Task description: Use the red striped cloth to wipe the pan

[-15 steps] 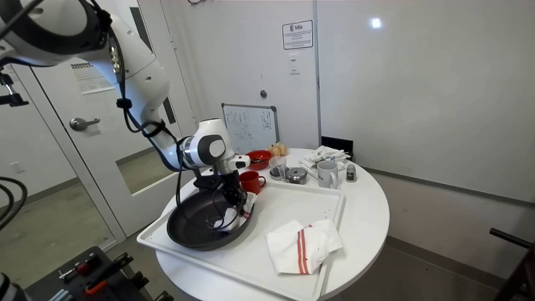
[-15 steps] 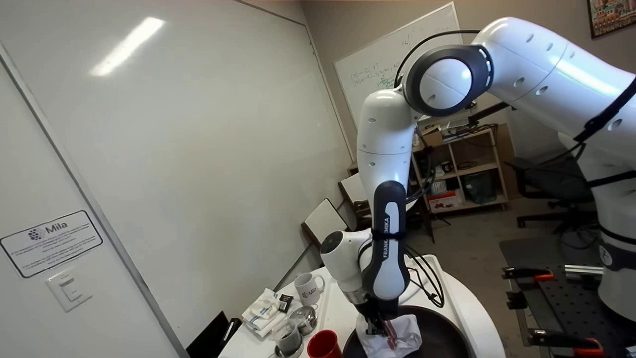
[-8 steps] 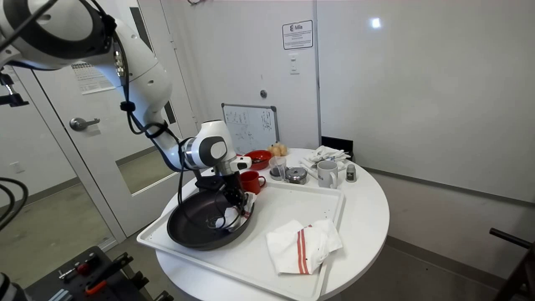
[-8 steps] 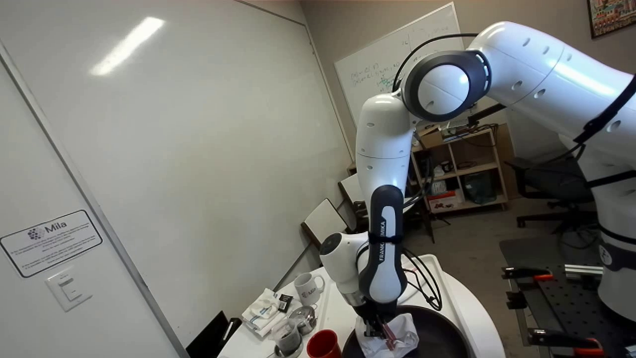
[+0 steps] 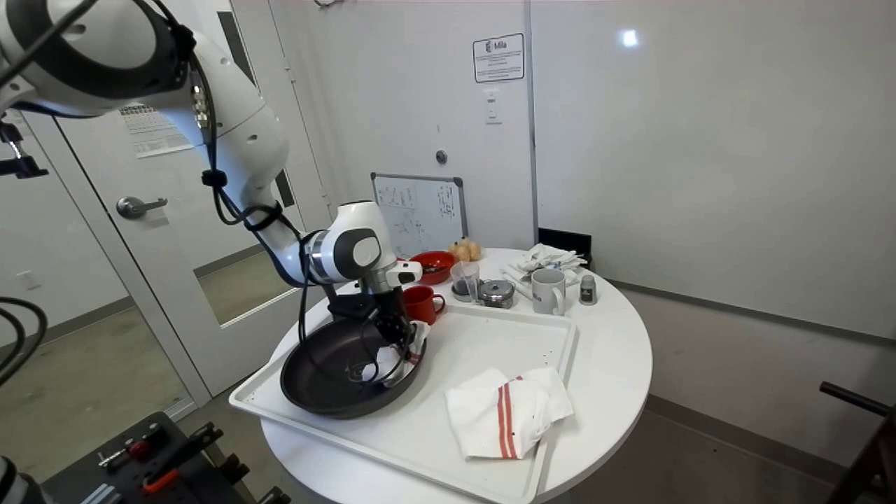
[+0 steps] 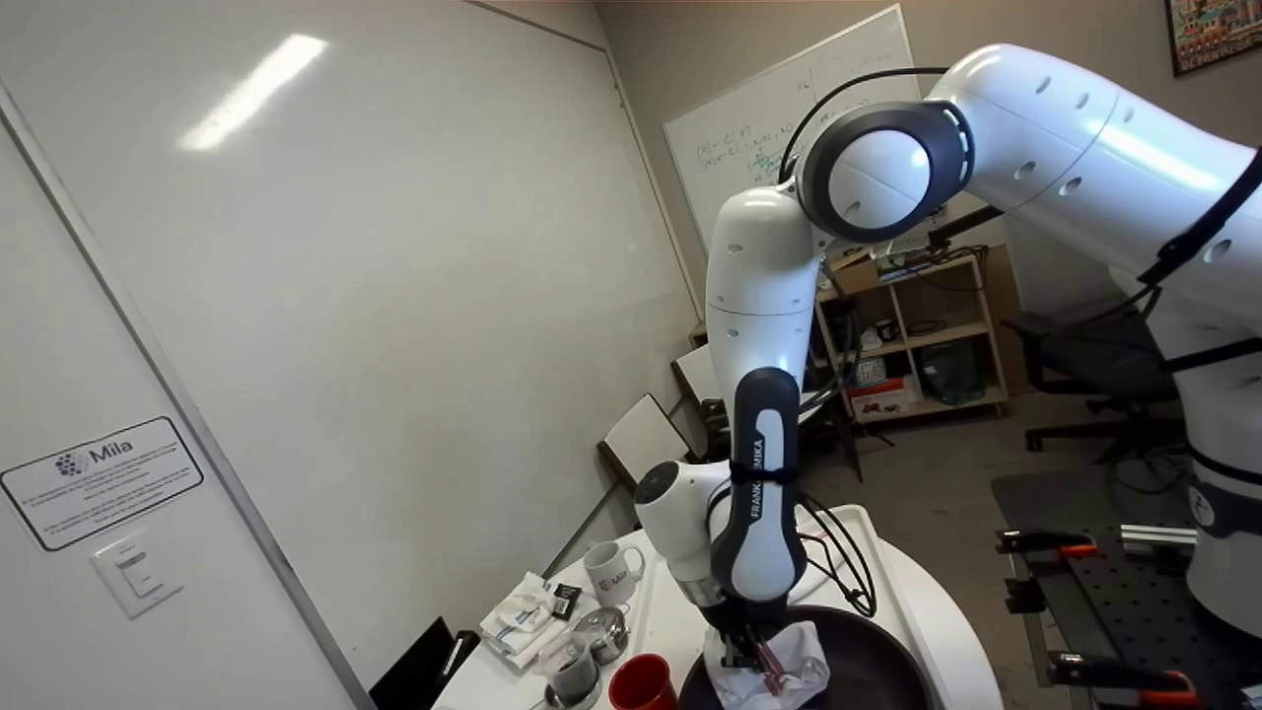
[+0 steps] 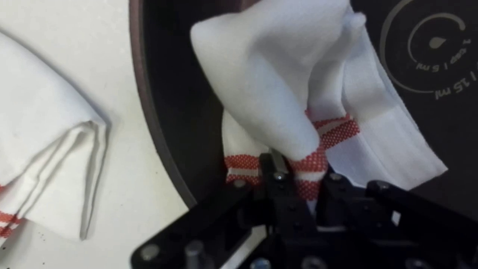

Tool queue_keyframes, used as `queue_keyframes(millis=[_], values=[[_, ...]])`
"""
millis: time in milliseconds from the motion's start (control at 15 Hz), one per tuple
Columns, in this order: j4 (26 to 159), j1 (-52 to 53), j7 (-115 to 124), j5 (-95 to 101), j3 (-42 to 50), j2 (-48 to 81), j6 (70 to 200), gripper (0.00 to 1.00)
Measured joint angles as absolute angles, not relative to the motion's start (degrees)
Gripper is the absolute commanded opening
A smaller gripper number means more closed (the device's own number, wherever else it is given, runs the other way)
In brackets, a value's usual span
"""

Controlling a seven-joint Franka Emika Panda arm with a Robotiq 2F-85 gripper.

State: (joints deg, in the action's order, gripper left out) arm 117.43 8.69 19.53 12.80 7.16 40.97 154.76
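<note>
The red striped cloth is a bunched white rag with red stripes. It lies inside the black pan, against the pan's side. It also shows in an exterior view and in the wrist view. My gripper points down into the pan and is shut on the cloth. In the wrist view a striped fold is pinched between the fingers, with cloth spread out ahead of them over the pan floor. The pan is cut off by the lower frame edge in an exterior view. I cannot make out its handle.
The pan sits on a white tray on a round table. A larger folded cloth lies on the tray. A red mug stands close behind my gripper. A red bowl, metal pot and grey mug stand farther back.
Over the first half second my gripper and the cloth shifted slightly toward the pan's rim near the red mug. Since then almost nothing has moved. The grip is unchanged.
</note>
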Motion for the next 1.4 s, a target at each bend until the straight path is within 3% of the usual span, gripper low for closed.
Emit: queue_keyframes(millis=[1400], values=[[115.4,19.5,19.4,12.8,3.8,41.9,154.7,0.04]])
